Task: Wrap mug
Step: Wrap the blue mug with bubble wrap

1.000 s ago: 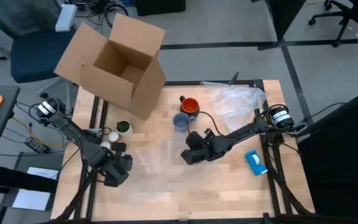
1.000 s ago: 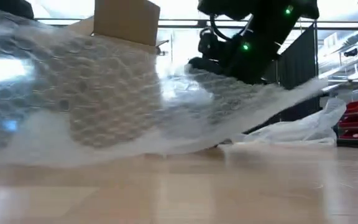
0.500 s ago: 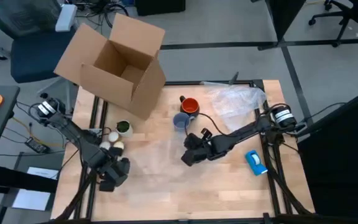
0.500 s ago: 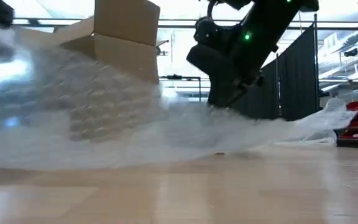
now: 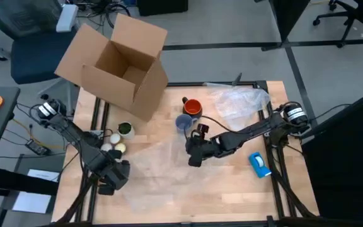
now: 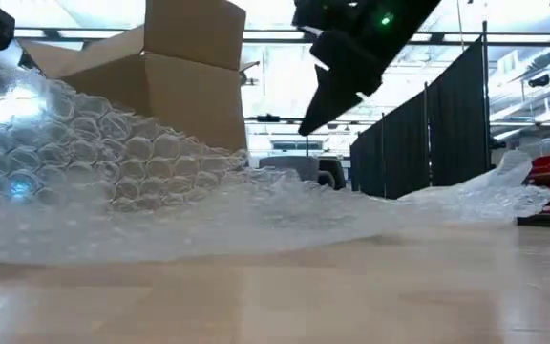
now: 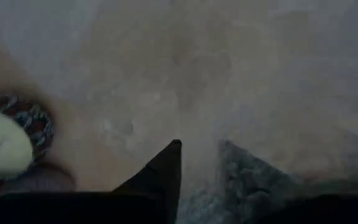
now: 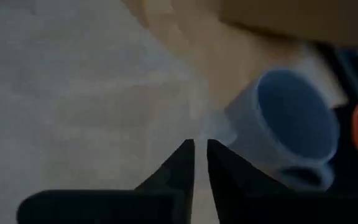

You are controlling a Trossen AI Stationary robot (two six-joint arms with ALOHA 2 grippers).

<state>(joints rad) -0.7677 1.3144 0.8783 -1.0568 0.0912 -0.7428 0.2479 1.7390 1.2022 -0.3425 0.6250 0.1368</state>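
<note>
Hovering over the bubble wrap sheet (image 5: 156,165), the right gripper (image 5: 194,151) showed fingers nearly together, holding nothing visible; presumably positioned to spread the sheet. Left gripper (image 5: 109,178) sat at the sheet's opposite edge, fingers slightly parted. Mug (image 5: 192,108) stood unwrapped beyond, beside a blue cup (image 5: 183,123). Sheet edges were hard to trace.

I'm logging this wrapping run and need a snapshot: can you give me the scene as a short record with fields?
mug: orange-red mug, upright at the table's far middle, unwrapped
beside mug: blue cup, just in front of it
wrap: bubble wrap sheet lying on the table, not touching the mug
right tool: right tool near the blue cup, fingers almost closed, holding nothing
left tool: left tool at the sheet's left edge
box: open cardboard box at far left
</note>
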